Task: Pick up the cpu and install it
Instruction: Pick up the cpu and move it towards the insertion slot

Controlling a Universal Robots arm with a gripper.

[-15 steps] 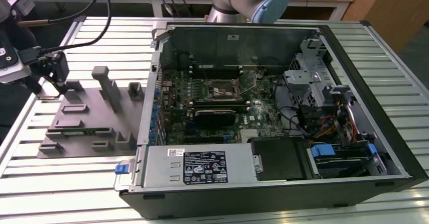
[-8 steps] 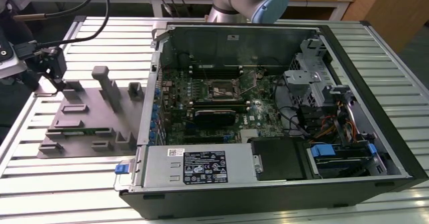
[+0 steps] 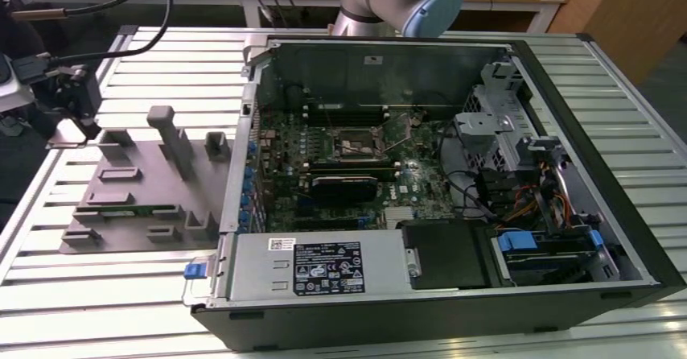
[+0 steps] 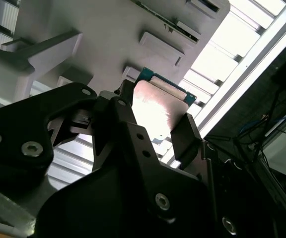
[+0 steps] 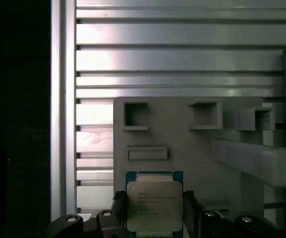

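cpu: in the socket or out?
Out. The cpu is clamped by the gripper over the gray fixture tray, away from the motherboard socket.

silver cpu w/ teal rim, grey tray, blk hand

The cpu has a smooth silvery metal top with a soft shine and a thin green rim. On the gripper the fingers are matt black. The holder tray is matt grey plastic. The table is ribbed bare metal, bright and reflecting.
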